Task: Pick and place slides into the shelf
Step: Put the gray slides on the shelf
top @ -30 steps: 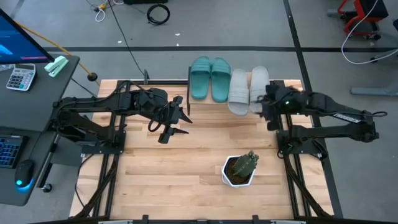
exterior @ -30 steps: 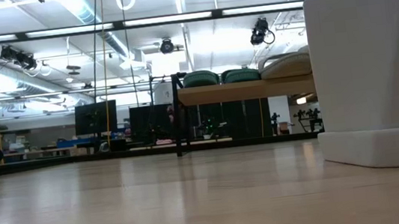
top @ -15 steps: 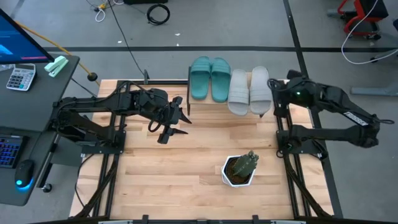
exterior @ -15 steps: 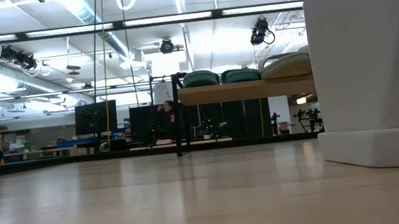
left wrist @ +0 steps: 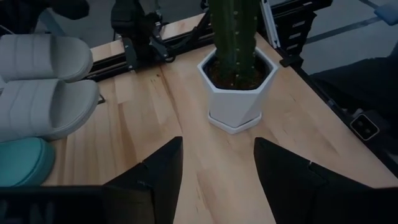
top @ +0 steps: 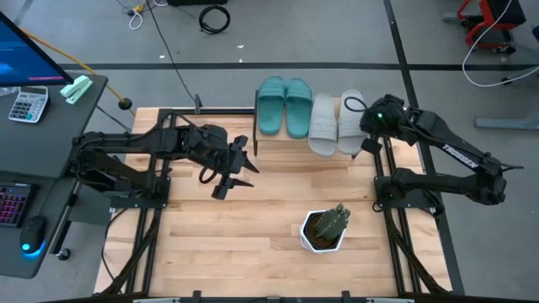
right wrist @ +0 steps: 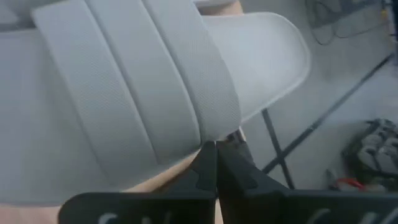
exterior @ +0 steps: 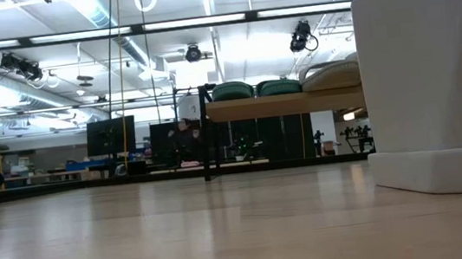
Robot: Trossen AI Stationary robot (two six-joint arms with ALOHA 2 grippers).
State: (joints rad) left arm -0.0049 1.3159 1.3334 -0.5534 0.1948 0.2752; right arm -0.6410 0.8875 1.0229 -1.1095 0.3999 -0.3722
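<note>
Your four slides, two teal and two grey, sat side by side on the shelf. Your right claw hovered pinched together beside the grey pair; your left claw waited apart over the tabletop.

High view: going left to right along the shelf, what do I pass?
Black metal shelf leg → first teal-green rubber slide → second teal-green rubber slide → first light grey rubber slide → second light grey rubber slide → right gripper.
</note>
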